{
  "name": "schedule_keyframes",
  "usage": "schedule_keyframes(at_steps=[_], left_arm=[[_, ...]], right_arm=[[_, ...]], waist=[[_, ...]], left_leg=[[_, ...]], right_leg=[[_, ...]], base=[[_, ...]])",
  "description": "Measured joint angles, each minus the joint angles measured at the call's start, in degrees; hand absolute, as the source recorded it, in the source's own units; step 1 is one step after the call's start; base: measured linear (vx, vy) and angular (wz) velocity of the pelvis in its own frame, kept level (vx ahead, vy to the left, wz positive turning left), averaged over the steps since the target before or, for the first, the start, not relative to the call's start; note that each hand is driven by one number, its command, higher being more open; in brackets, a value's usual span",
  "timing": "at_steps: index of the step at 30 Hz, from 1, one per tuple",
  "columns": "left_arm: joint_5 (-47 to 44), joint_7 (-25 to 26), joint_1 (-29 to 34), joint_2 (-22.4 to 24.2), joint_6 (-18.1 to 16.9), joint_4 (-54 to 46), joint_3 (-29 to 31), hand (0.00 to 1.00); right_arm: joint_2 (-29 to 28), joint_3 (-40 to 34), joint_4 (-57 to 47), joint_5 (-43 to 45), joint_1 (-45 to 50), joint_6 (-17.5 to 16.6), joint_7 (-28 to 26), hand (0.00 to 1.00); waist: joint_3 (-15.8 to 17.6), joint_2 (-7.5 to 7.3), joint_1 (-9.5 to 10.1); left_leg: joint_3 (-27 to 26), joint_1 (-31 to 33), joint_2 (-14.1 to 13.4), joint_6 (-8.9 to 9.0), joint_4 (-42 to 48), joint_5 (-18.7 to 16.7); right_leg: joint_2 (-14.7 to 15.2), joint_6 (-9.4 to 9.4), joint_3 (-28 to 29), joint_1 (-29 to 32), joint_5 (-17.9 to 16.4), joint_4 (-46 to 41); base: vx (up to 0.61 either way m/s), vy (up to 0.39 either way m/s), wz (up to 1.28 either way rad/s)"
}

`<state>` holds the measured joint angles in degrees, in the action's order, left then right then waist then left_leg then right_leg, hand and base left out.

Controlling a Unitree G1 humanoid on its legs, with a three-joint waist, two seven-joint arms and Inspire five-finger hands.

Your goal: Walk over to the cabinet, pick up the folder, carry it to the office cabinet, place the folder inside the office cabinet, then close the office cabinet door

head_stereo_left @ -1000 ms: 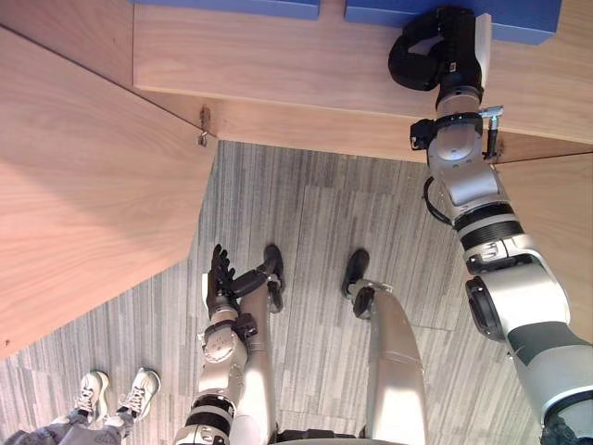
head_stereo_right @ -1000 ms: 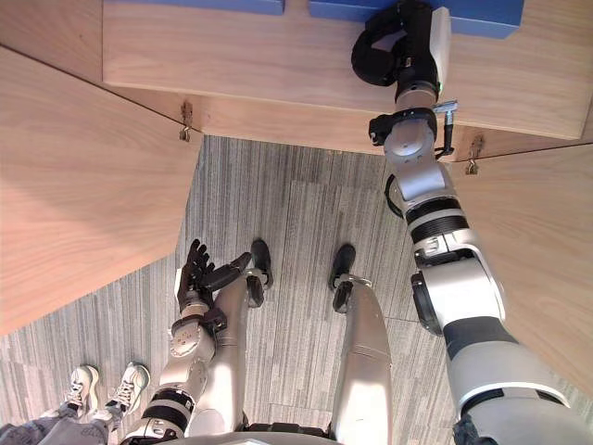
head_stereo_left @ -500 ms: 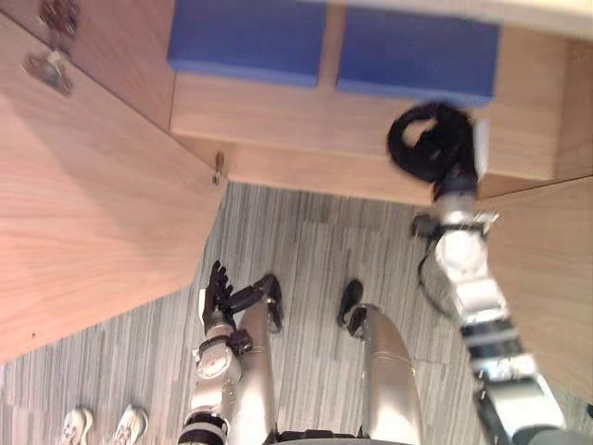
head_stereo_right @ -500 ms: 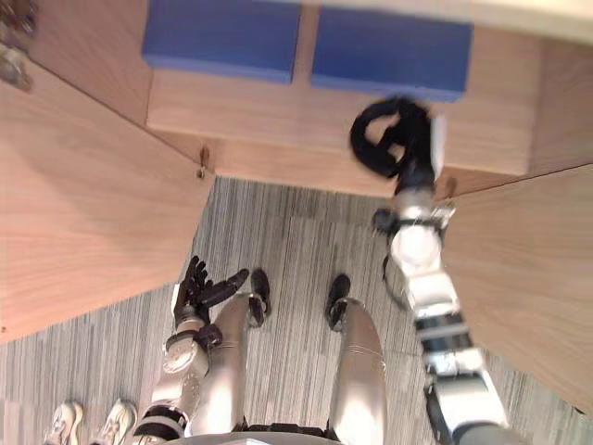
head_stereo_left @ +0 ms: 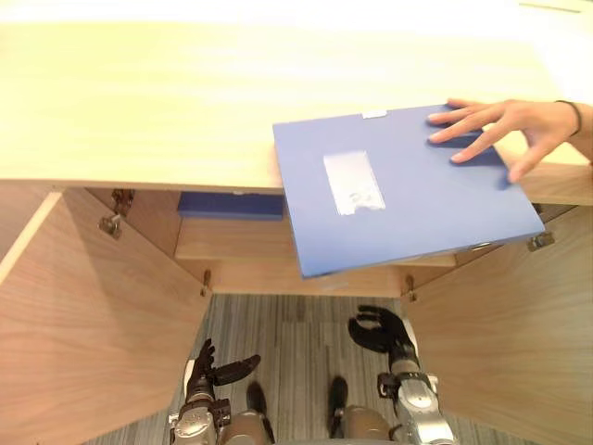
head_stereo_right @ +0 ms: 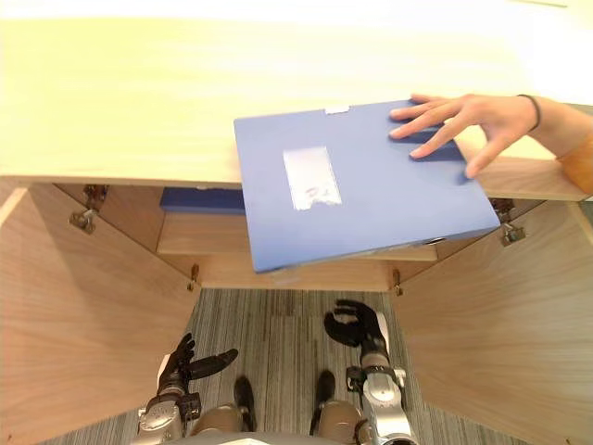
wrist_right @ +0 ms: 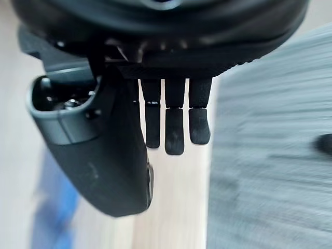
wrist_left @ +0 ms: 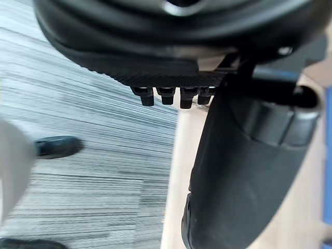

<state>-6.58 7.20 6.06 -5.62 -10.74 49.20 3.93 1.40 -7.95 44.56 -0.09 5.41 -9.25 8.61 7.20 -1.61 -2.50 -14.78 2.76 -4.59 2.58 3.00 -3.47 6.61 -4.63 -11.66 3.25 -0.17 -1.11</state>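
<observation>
Blue folder (head_stereo_left: pixel 398 195) lies flat on the cabinet top (head_stereo_left: pixel 139 102), near corner overhanging the front edge; it's well above and ahead of both robot hands, more over the right one. A person's hand (head_stereo_left: pixel 500 125) rests spread on its far right corner. Left robot hand (head_stereo_left: pixel 206 369) hangs low over the grey floor (head_stereo_left: pixel 296 324), fingers straight and spread wide, holding nothing. Right robot hand (head_stereo_left: pixel 382 332) is a bit higher, just below the cabinet opening, fingers curled into a loose C, also empty. Both cabinet doors stand open: left door (head_stereo_left: pixel 83 324) outboard of the left robot hand, right door (head_stereo_left: pixel 500 334) outboard of the right. Inside, a second blue folder (head_stereo_left: pixel 230 205) sits on the shelf (head_stereo_left: pixel 232 243), up and ahead of the left robot hand.
</observation>
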Motion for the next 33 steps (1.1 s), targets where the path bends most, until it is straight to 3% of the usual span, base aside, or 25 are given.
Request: schedule_keyframes(at_steps=[4,15,22,28,33], left_arm=[[1.15,-0.64,0.04,0.25,0.51,2.57,0.02,1.0],[2.24,-1.02,4.42,0.49,1.53,-1.01,0.01,1.0],[2.18,-0.53,15.91,1.2,1.47,-26.5,0.06,1.0],[3.64,0.42,20.09,1.82,0.6,-47.86,0.2,1.0],[8.94,3.7,19.51,-0.25,-4.8,-63.02,0.52,1.0]], right_arm=[[-0.06,-6.83,9.01,4.12,0.08,1.31,0.94,1.0],[-0.11,-10.21,12.22,7.44,2.34,2.93,1.27,1.0],[-0.1,-10.33,12.2,7.45,3.61,2.96,1.34,1.0],[-0.09,-10.11,12.22,7.44,4.81,3.08,1.3,1.0],[0.59,-9.26,12.44,7.48,6.62,3.02,0.44,1.0]], waist=[[-1.0,0.1,-0.17],[-1.39,0.1,-0.32],[-1.41,0.24,0.17],[-1.34,0.54,0.26],[-2.21,1.45,0.34]], left_leg=[[-0.51,-4.0,0.62,0.23,-3.19,0.95],[0.41,-8.67,2.9,-1.62,-8.05,4.59],[2.05,-10.58,4.29,-2.18,-8.37,4.94],[3.26,-11.69,4.91,-2.39,-8.38,4.8],[3.39,-13.21,4.96,-2.52,-8.36,4.42]], right_leg=[[-0.01,-0.29,0.88,-2.51,0.35,1.22],[0.99,-0.74,0.6,-5.69,2.3,2.27],[2.42,-1.19,-0.51,-8.25,2.03,2.34],[2.91,-1.38,-1.11,-10.36,1.84,2.74],[2.81,-0.88,-1.29,-12.0,1.75,3.09]], base=[[0.01,0.021,-0.11],[-0.09,0.014,0.02],[-0.1,0.024,0.12],[-0.03,0.023,0.1],[0.02,0.004,0.0]])
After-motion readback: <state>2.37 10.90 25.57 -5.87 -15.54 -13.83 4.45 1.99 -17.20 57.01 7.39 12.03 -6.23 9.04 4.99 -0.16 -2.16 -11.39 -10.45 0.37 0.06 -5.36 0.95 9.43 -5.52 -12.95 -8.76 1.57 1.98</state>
